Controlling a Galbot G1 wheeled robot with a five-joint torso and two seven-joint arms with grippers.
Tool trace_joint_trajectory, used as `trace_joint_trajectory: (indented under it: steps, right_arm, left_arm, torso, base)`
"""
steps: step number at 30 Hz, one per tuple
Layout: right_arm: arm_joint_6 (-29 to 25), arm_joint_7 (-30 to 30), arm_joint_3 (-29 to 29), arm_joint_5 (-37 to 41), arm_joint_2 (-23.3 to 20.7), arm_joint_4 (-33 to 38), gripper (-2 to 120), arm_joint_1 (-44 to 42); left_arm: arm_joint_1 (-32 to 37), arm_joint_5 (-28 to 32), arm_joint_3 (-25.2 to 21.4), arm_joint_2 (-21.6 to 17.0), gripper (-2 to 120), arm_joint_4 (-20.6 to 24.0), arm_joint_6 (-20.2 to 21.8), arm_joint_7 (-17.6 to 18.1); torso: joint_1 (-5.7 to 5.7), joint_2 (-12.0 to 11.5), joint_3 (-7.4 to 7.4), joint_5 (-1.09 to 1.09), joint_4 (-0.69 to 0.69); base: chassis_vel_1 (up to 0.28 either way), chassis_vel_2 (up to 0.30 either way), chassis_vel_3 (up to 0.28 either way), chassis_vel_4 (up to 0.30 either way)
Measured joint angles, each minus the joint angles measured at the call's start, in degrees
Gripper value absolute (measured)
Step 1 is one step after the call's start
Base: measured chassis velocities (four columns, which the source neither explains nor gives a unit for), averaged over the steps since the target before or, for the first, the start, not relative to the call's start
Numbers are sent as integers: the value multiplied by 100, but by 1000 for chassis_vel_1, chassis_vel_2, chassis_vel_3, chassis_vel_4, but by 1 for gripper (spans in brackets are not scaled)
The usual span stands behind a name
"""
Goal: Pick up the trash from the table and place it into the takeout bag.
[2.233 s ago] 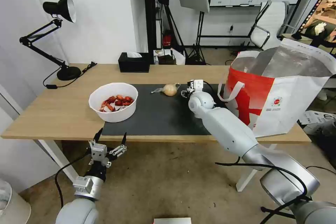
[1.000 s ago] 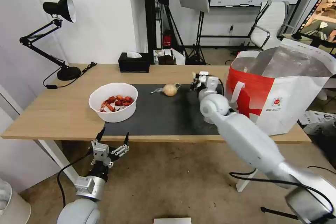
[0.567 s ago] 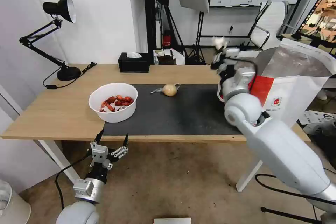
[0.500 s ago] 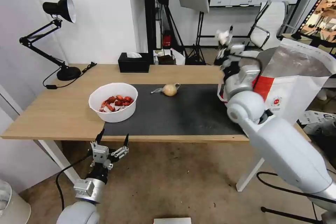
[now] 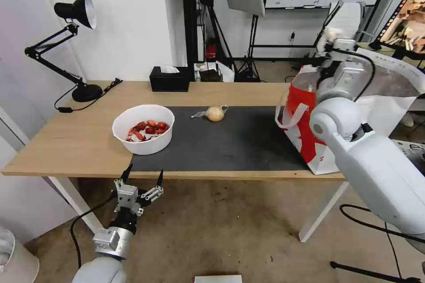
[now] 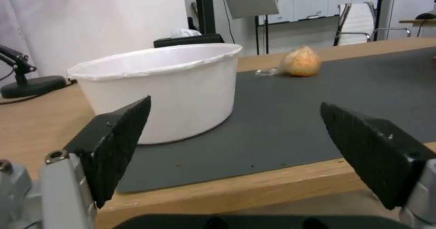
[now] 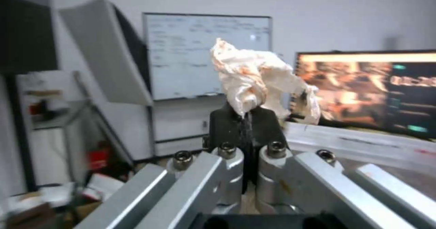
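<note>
My right gripper (image 5: pixel 330 40) is shut on a crumpled white tissue (image 5: pixel 329 33) and holds it high over the near rim of the takeout bag (image 5: pixel 299 112), a white-and-red tote with foil lining at the table's right end. In the right wrist view the stained tissue (image 7: pixel 254 80) sticks out above the closed gripper (image 7: pixel 246 115). A white bowl of red shells (image 5: pixel 144 129) and a knotted clear bag with a tan lump (image 5: pixel 215 113) rest on the dark mat (image 5: pixel 221 146). My left gripper (image 5: pixel 141 182) is held open just in front of the table's (image 5: pixel 62 141) front edge, facing the bowl (image 6: pixel 159 86) and the knotted bag (image 6: pixel 299 62).
A black desk lamp (image 5: pixel 75 13) stands at the table's far left corner and a black tissue box (image 5: pixel 169 79) at its back edge. Light stands, an office chair (image 5: pixel 349 22) and a monitor (image 5: pixel 407 17) fill the room behind.
The right arm rose from the mat with the tissue and swung right and up, ending above the bag. The left arm stayed where it was.
</note>
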State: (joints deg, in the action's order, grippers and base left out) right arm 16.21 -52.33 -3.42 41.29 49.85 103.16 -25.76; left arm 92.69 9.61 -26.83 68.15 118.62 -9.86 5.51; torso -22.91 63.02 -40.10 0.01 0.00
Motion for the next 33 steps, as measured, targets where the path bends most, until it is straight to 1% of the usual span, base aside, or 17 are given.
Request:
trace_joint_trajectory:
  steps: [5,9,12,13,16,17,18,20,21,23,24,26,27,29,30,31,33]
  right_arm:
    - [141,-184,-59,324,-94,105,4,-46]
    - [204,-181,-98,554,-216,166,17,-112]
    - [223,-139,-174,655,-286,209,31,-197]
    - [223,-139,-174,655,-286,209,31,-197]
    - [230,-108,-196,872,-360,296,46,-255]
    - [230,-108,-196,872,-360,296,46,-255]
    - [260,-108,-196,999,-399,344,53,-275]
    - [443,-118,-197,1266,-484,447,62,-292]
    - [443,-118,-197,1266,-484,447,62,-292]
    - [782,-84,-197,1378,-590,509,71,-282]
    - [782,-84,-197,1378,-590,509,71,-282]
    - [1431,225,-271,1495,-780,593,80,-257]
    - [1431,225,-271,1495,-780,593,80,-257]
    - [2277,1297,-439,1346,-1166,696,93,-243]
    - [2448,1773,-474,1218,-1346,726,96,-226]
    - [2448,1773,-474,1218,-1346,726,96,-226]
    - [2558,2433,-482,850,-1600,720,99,-154]
  left_arm:
    - [15,-1,6,-21,100,37,0,-50]
    - [27,-1,-5,-60,100,105,0,-133]
    - [11,1,-13,-62,100,105,-10,-198]
    - [11,1,-13,-62,100,105,-10,-198]
    - [16,4,-13,-73,100,121,-40,-310]
    - [16,4,-13,-73,100,121,-40,-310]
    - [12,5,-13,-73,100,123,-42,-313]
    - [5,7,-13,-71,100,121,-44,-316]
    - [5,7,-13,-71,100,121,-44,-316]
    - [5,8,-12,-63,100,112,-47,-316]
    - [5,8,-12,-63,100,112,-47,-316]
    - [10,10,-8,-48,100,111,-48,-316]
    - [10,10,-8,-48,100,111,-48,-316]
    - [23,13,-7,-36,100,112,-50,-315]
    - [29,15,-7,-35,100,112,-51,-314]
    - [29,15,-7,-35,100,112,-51,-314]
    - [32,17,-7,-35,100,112,-51,-312]
  torso:
    - [0,0,0,-1,0]
    - [0,0,0,-1,0]
    - [0,0,0,0,0]
    - [0,0,0,0,0]
    - [0,0,0,-1,0]
    - [0,0,0,-1,0]
    - [0,0,0,-1,0]
    - [0,0,0,0,0]
    - [0,0,0,0,0]
    - [0,0,0,0,0]
    - [0,0,0,0,0]
    - [0,0,0,0,1]
    - [0,0,0,0,1]
    - [0,0,0,0,0]
    - [0,0,0,0,0]
    - [0,0,0,0,0]
    - [0,0,0,0,-1]
  base:
    - [0,0,0,0]
    - [0,0,0,0]
    - [0,0,0,0]
    - [0,0,0,0]
    - [0,0,0,0]
    - [0,0,0,0]
    - [0,0,0,0]
    - [0,0,0,0]
    - [0,0,0,0]
    - [0,0,0,0]
    - [0,0,0,0]
    - [0,0,0,0]
    - [0,0,0,0]
    - [0,0,0,0]
    - [0,0,0,0]
    - [0,0,0,0]
    - [0,0,0,0]
